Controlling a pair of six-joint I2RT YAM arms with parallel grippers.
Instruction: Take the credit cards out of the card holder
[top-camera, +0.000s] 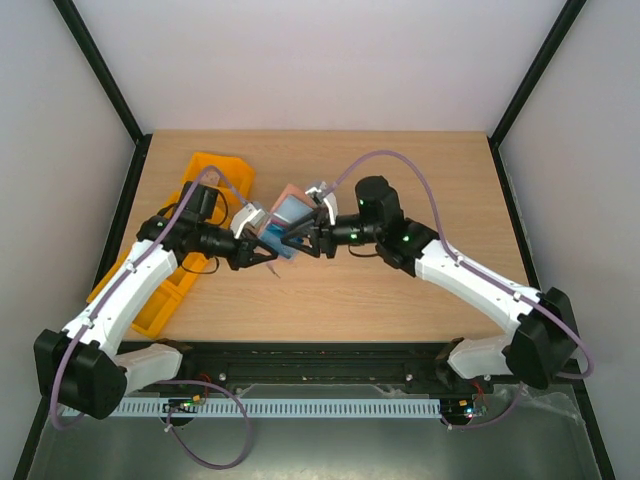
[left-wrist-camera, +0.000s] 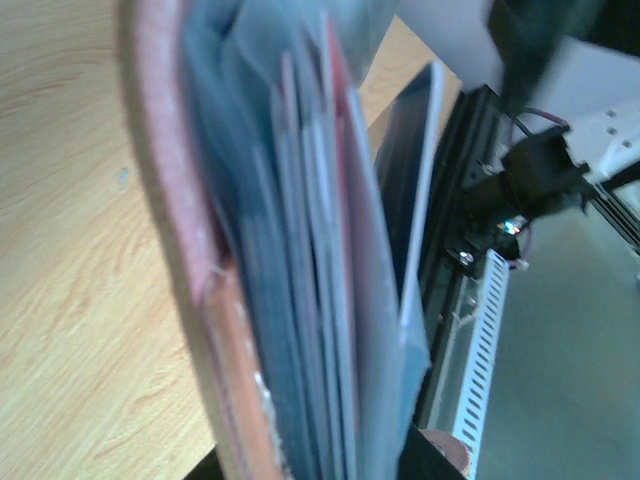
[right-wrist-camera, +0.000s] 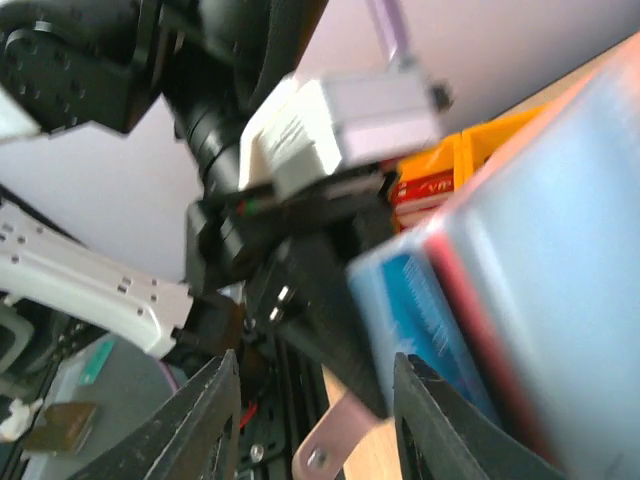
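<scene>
The card holder hangs over the table at centre frame, pinched at its lower end by the left hand. The right hand, fingers spread, waits just right of it. It is the nearer hand to the protruding blue credit card.

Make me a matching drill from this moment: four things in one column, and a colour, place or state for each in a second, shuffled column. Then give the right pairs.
Column one:
1. card holder
2. orange bin
3. left claw
4. right claw

Column two:
A. open, gripping nothing
B. reddish-brown outside, grey-blue inside
C. shut on the card holder
D. lying at the left edge of the table

Pairs: 1-B, 2-D, 3-C, 4-A.
</scene>
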